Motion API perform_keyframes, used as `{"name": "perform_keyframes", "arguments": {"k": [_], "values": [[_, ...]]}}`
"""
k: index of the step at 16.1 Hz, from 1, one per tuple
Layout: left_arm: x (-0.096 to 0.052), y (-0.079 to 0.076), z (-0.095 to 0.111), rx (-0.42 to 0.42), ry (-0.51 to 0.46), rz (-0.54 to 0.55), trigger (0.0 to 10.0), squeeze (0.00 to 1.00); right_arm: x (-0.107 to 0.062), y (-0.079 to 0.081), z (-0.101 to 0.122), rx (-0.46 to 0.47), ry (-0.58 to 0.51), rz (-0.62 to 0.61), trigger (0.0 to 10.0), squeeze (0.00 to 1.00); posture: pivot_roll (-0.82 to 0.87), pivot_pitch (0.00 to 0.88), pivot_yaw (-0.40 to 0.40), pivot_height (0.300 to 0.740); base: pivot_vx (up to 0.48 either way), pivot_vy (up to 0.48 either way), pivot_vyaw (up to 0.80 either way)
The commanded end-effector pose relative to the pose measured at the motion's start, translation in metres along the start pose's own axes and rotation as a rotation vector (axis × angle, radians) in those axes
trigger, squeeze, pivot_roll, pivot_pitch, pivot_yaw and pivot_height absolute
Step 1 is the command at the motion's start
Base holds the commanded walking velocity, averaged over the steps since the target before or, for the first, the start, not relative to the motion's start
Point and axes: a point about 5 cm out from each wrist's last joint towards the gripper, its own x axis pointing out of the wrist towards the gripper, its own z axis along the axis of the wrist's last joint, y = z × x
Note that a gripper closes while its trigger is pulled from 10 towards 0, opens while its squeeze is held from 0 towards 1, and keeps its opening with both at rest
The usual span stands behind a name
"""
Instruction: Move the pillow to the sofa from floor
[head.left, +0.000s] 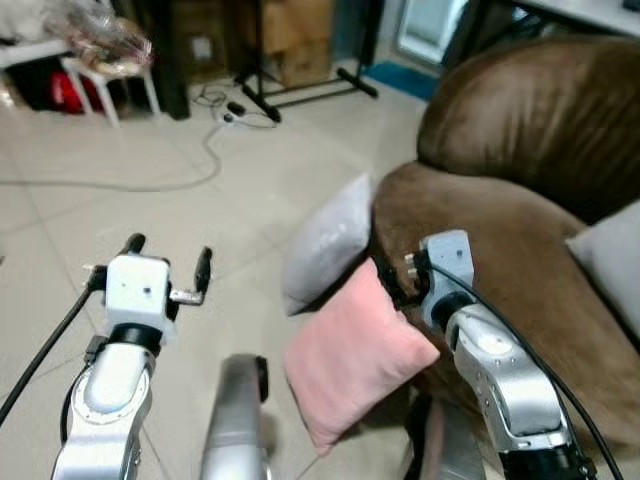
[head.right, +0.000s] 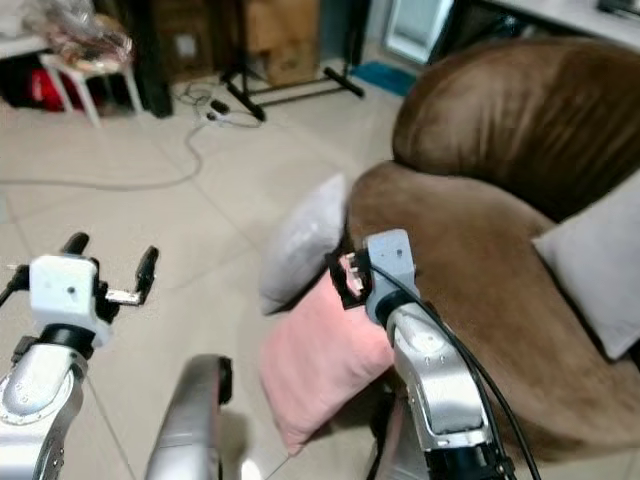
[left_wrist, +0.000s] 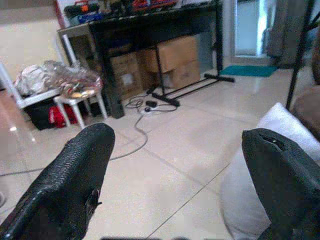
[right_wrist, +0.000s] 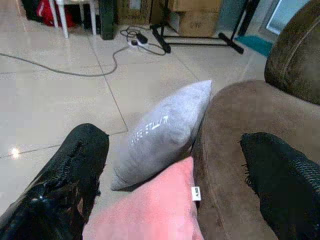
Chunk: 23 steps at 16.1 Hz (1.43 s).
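A pink pillow (head.left: 355, 358) stands on the tiled floor, leaning against the front of the brown sofa (head.left: 500, 230). A grey pillow (head.left: 328, 243) leans on the sofa just behind it. My right gripper (head.left: 388, 283) hovers at the pink pillow's top edge by the sofa arm, its black fingers (right_wrist: 75, 165) spread open around the pink pillow's top corner. My left gripper (head.left: 168, 258) is raised over bare floor to the left, open and holding nothing; the grey pillow (left_wrist: 260, 185) lies to its right.
Another grey cushion (head.left: 612, 255) rests on the sofa seat at the right. A cable (head.left: 150, 180) and power strip (head.left: 232, 112) lie on the floor ahead. A white stool (head.left: 105, 70), a black stand (head.left: 300, 90) and cardboard boxes (left_wrist: 167, 57) stand at the back.
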Motion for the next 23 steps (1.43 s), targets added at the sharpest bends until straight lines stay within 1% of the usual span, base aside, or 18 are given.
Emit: {"name": "perform_keyframes", "arguments": {"k": [1,5,6,7,8,9,10,11,12,14,16,17,18,20,22,23], "values": [[0.000,-0.004,-0.001,0.003,0.008,-0.013,10.0,0.00,-0.002,-0.008,-0.006,0.005,0.028,-0.034,10.0,0.00,0.13,0.000,-0.088,0.507,0.000,0.000,0.00],[0.000,-0.003,-0.001,0.011,0.020,-0.021,10.0,0.00,0.000,-0.003,-0.007,0.011,0.037,-0.022,10.0,0.00,0.13,0.000,-0.083,0.507,0.000,0.000,0.00],[-0.002,-0.005,-0.002,0.013,0.025,-0.034,10.0,0.00,0.000,-0.002,-0.008,0.018,0.042,-0.012,10.0,0.00,0.13,0.000,-0.081,0.507,0.000,0.000,0.00],[-0.007,-0.007,-0.002,0.014,0.035,-0.047,10.0,0.00,0.002,0.000,-0.012,0.022,0.058,0.025,10.0,0.00,0.13,0.000,-0.073,0.507,0.000,0.000,0.00],[-0.009,-0.008,-0.002,0.017,0.039,-0.057,10.0,0.00,0.005,0.001,-0.014,0.025,0.062,0.052,10.0,0.29,0.13,0.000,-0.073,0.507,0.000,0.000,0.00],[-0.010,-0.009,-0.003,0.020,0.043,-0.069,10.0,0.00,0.010,0.001,-0.018,0.029,0.084,0.055,10.0,1.00,0.13,0.000,-0.073,0.507,0.000,0.000,0.00],[-0.012,-0.010,-0.003,0.027,0.046,-0.085,10.0,0.00,0.014,0.001,-0.024,0.019,0.110,0.061,10.0,1.00,0.14,0.000,-0.076,0.507,0.000,0.000,0.00],[-0.013,-0.012,-0.004,0.034,0.047,-0.121,10.0,0.00,0.026,-0.001,-0.038,0.024,0.173,0.046,10.0,1.00,0.15,0.000,-0.079,0.507,0.000,0.000,0.00],[-0.015,-0.013,-0.003,0.041,0.047,-0.148,10.0,0.00,0.032,-0.002,-0.047,0.034,0.203,0.036,10.0,1.00,0.16,0.000,-0.078,0.507,0.000,0.000,0.00],[-0.017,-0.015,-0.003,0.041,0.063,-0.199,10.0,0.00,0.043,-0.003,-0.065,0.053,0.267,0.003,10.0,1.00,0.15,0.043,-0.077,0.507,0.000,0.000,0.00],[-0.023,-0.021,-0.003,0.050,0.075,-0.251,10.0,0.00,0.048,-0.002,-0.078,0.077,0.333,-0.012,10.0,1.00,0.15,0.074,-0.081,0.507,0.000,0.000,0.00],[-0.024,-0.023,-0.004,0.050,0.078,-0.263,10.0,0.00,0.050,0.000,-0.081,0.078,0.347,-0.007,10.0,1.00,0.15,0.078,-0.081,0.507,0.000,0.000,0.00],[-0.030,-0.027,-0.002,0.048,0.081,-0.286,10.0,0.00,0.052,0.002,-0.086,0.079,0.360,-0.011,10.0,1.00,0.15,0.123,-0.088,0.507,0.000,0.000,0.00],[-0.039,-0.031,-0.002,0.038,0.096,-0.315,10.0,0.00,0.055,0.003,-0.090,0.077,0.377,-0.038,10.0,1.00,0.14,0.157,-0.097,0.507,0.000,0.000,0.00],[-0.050,-0.035,0.002,0.030,0.098,-0.357,10.0,0.00,0.057,0.000,-0.090,0.063,0.374,-0.074,10.0,1.00,0.14,0.183,-0.111,0.507,0.000,0.000,0.00],[-0.058,-0.038,0.005,0.026,0.099,-0.406,10.0,0.00,0.058,-0.004,-0.091,0.058,0.382,-0.104,10.0,1.00,0.15,0.193,-0.116,0.507,0.000,0.000,0.00]]}}
